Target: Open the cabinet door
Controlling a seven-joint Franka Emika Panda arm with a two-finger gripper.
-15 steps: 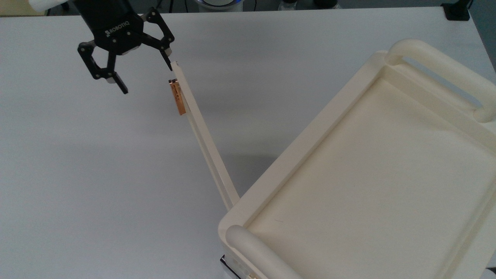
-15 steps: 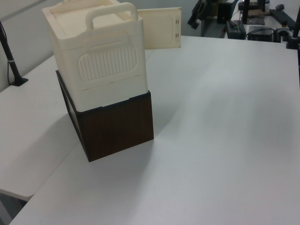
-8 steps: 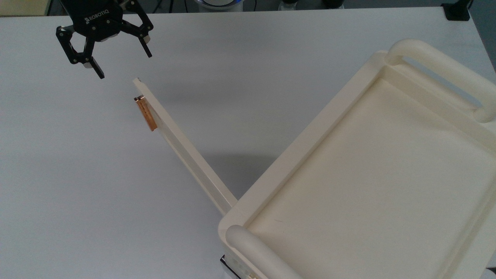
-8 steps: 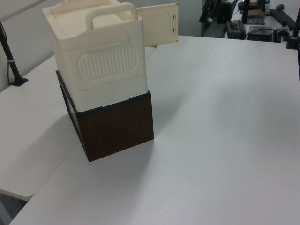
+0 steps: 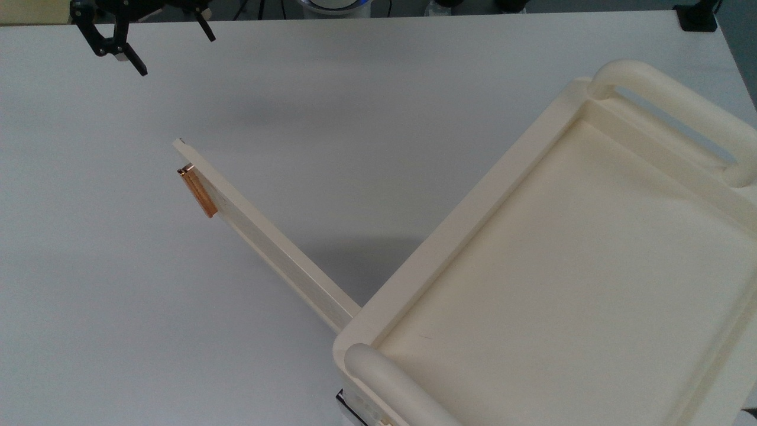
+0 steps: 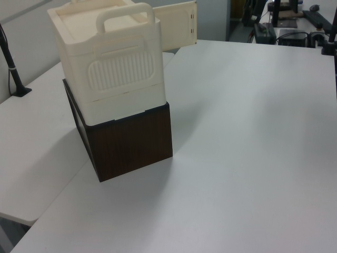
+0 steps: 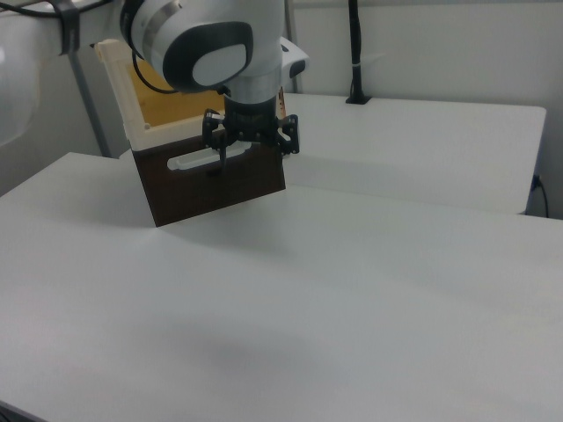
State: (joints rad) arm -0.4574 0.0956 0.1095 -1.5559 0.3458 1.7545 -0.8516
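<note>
The thin, flat cream-white cabinet door (image 5: 266, 239) is standing swung well out from the boxy cream plastic cabinet (image 5: 568, 260), which serves here as the landmark. In the top view the door is showing edge-on as a long narrow strip, hinged at the cabinet's near corner and reaching away from it across the plain white table (image 5: 366, 106). Its small copper-orange bar handle (image 5: 197, 191) is sitting at the far, free end, away from the cabinet. In the left view the same door (image 6: 176, 26) is jutting out past the cabinet's far side, its flat face turned toward the camera, while the cabinet is resting on a dark wood-grain base (image 6: 131, 139).

The black two-finger gripper (image 5: 142, 35) is hanging over the table well apart from the door's free end and farther still from the cabinet. Its fingers are spread apart and gripping nothing. In the right view the gripper (image 7: 251, 136) is hanging in front of the cabinet.

Judging by the wide angle between door and cabinet front, the opening itself is looking done: the door is standing free with nothing touching it. What seems left is little more than the arm clearing away; the door is needing no further pull as far as these views show.
</note>
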